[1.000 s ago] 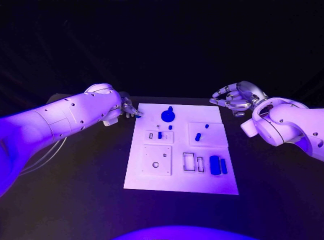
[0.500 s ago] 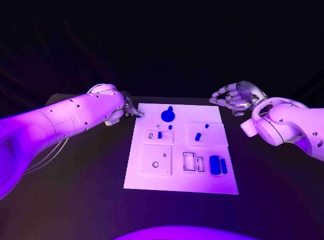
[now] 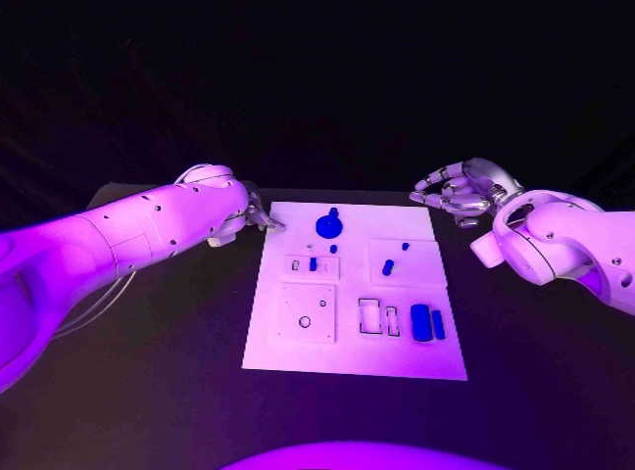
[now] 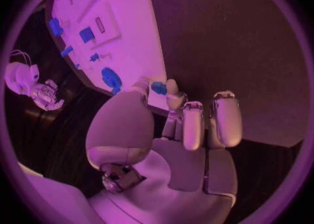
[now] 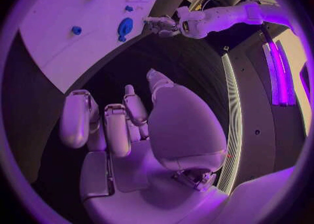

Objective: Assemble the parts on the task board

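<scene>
The white task board [image 3: 353, 348] lies in the middle of the black table. On it are a round blue part [image 3: 327, 226] at the far end, small blue parts [image 3: 388, 266] in the middle and two long blue parts [image 3: 428, 322] at the near right. My left hand [image 3: 251, 217] hovers at the board's far left corner. In the left wrist view it pinches a small blue part [image 4: 159, 88] between thumb and a finger, just off the board's edge [image 4: 124, 25]. My right hand [image 3: 462, 191] hangs beyond the board's far right corner, fingers loosely bent and apart, holding nothing.
The board carries raised white plates with cut-outs [image 3: 308, 313] at the near left and slots [image 3: 378, 317] beside the long parts. Bare black table [image 3: 148, 392] surrounds the board on all sides. The right wrist view shows the left hand [image 5: 160, 25] across the board [image 5: 72, 9].
My left arm has edged slightly toward the board's far corner, still with the small blue part. The right hand has not moved.
</scene>
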Robot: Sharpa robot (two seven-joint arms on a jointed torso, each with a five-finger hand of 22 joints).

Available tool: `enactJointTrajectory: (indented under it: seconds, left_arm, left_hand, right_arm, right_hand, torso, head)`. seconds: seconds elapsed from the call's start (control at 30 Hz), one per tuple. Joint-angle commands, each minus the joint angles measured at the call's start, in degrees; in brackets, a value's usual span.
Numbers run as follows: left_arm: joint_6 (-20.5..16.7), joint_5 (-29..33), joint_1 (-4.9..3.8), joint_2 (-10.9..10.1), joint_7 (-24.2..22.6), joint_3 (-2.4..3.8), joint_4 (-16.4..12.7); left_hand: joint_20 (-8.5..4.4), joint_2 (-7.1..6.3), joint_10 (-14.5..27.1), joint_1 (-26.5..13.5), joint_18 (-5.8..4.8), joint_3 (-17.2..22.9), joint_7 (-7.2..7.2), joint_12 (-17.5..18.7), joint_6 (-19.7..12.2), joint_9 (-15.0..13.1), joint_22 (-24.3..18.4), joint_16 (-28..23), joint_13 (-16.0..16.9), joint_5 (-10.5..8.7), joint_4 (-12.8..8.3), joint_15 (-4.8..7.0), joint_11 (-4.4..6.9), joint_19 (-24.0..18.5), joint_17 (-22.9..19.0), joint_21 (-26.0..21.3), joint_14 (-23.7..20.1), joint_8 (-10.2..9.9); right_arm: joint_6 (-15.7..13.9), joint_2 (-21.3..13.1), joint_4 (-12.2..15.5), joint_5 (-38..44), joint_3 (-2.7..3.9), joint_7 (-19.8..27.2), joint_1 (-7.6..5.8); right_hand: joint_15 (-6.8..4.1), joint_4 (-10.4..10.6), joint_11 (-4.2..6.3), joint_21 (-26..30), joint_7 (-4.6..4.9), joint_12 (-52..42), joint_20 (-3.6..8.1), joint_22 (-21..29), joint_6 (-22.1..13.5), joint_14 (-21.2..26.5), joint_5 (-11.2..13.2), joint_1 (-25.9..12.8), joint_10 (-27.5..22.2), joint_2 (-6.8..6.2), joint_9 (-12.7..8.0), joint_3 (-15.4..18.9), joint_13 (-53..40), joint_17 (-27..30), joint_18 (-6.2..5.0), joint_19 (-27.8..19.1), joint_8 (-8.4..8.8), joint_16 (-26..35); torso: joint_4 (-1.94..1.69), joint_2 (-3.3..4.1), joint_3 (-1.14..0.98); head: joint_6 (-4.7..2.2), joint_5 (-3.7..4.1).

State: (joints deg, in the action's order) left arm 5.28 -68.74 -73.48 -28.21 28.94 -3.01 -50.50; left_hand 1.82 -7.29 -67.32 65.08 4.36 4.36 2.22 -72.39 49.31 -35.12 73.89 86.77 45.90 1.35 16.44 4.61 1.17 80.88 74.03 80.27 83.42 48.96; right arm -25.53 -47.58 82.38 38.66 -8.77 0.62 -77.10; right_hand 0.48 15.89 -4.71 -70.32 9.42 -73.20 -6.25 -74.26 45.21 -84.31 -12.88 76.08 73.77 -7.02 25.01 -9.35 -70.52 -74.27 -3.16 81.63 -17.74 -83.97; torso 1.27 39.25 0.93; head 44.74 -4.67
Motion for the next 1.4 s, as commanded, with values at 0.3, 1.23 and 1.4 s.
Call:
enactJointTrajectory:
  seconds: [0.3, 1.23, 1.4]
  left_arm:
    - [-0.8, -0.1, -0.06, 0.3, 0.2, 0.01, 0.4]
    - [-2.8, -4.3, -0.26, 0.6, -2.3, 0.11, 0.4]
    - [-2.2, -4.7, -0.26, 1.1, -2.1, 0.00, 1.1]
  left_hand:
    - [-0.36, 1.88, -1.7, -0.2, -0.78, -1.6, -0.37, -1.1, 1.1, -0.7, 1.2, 1.4, 1.3, 1.48, 0.3, 0.35, 0.68, 0.6, 12.0, 0.8, 5.4, 1.6]
    - [-0.16, 1.33, 3.6, 2.8, 0.07, -6.8, 0.64, 2.4, -1.6, -0.2, -2.5, 0.3, -5.6, 1.47, 0.3, -0.35, -0.22, -1.9, 9.9, -1.7, 4.6, 1.4]
    - [-0.13, 1.36, 3.8, 2.9, 0.09, -6.9, 0.68, 2.5, -1.6, -0.2, -2.6, 0.2, -5.8, 1.47, 0.3, -0.38, -0.26, -1.9, 9.8, -1.7, 4.6, 1.4]
  right_arm:
    - [0.2, 0.1, 0.0, 0.1, 0.01, 0.0, 0.03]
    - [0.2, 0.0, 0.0, 0.1, 0.01, 0.0, 0.03]
    - [0.2, 0.1, 0.0, 0.1, 0.01, 0.0, 0.03]
  right_hand:
    - [-0.44, 0.5, 0.27, 1.1, -0.14, 0.4, 0.28, -5.1, -0.4, -2.8, -1.2, -1.8, -0.5, -0.51, 0.7, -0.6, 0.2, -4.3, -1.30, -0.4, -1.10, 1.0]
    - [-0.44, 0.5, 0.27, 1.1, -0.14, 0.4, 0.28, -5.1, -0.4, -2.8, -1.2, -1.8, -0.5, -0.51, 0.7, -0.6, 0.2, -4.3, -1.30, -0.4, -1.10, 1.0]
    - [-0.47, 0.5, 0.29, 1.1, -0.16, 0.4, 0.31, -5.1, -0.5, -2.8, -1.2, -2.0, -0.5, -0.53, 0.6, -0.6, 0.3, -4.4, -1.30, -0.4, -1.36, 1.0]
  torso:
    - [0.03, 0.03, 0.03]
    - [-0.09, 0.03, 0.09]
    - [0.02, 0.03, 0.10]
  head:
    - [-0.10, 0.10]
    - [-0.24, 0.24]
    - [-0.24, 0.15]
